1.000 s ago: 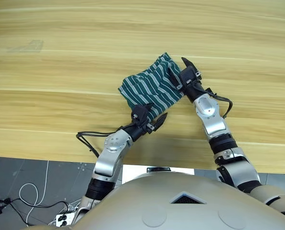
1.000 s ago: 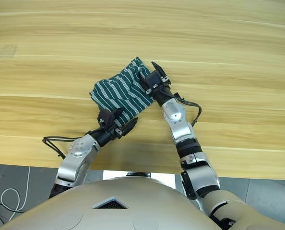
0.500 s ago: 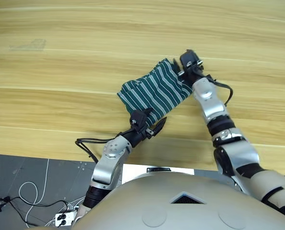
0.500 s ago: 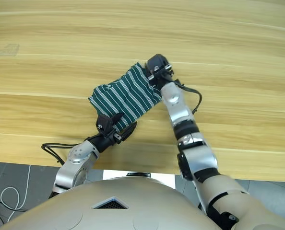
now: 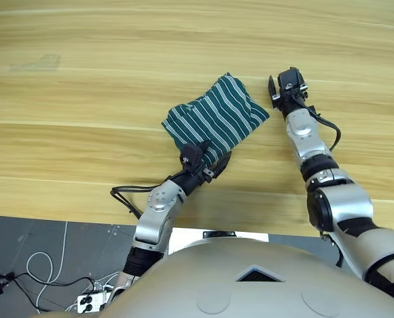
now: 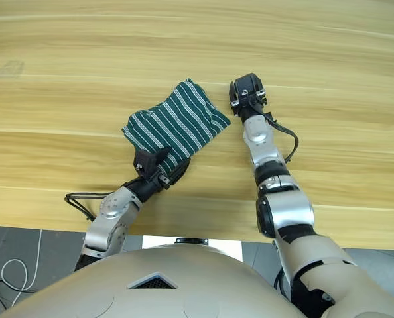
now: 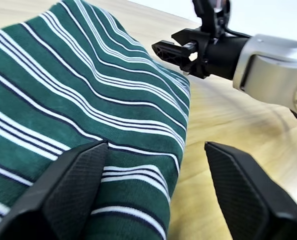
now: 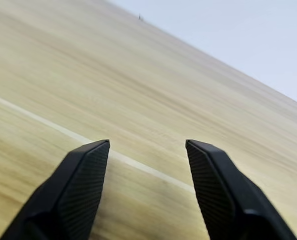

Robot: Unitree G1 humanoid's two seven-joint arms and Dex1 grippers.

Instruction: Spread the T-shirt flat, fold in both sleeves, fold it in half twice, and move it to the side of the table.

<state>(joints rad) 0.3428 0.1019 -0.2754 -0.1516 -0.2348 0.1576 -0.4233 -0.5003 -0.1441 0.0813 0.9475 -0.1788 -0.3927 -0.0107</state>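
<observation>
T-shirt (image 5: 215,120), green with white stripes, folded small, left gripper (image 7: 156,150) spread wide at its edge, right gripper (image 8: 147,146) half open

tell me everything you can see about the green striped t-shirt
The dark green T-shirt with thin white stripes looks like soft knit cloth, folded into a compact, roughly four-sided bundle with rounded, slightly puffed edges. It lies flat on the light wooden table, turned at an angle to the table's near edge. The open left claw straddles its near corner, one finger against the cloth. The open right claw is just off its right corner, not touching it.
</observation>
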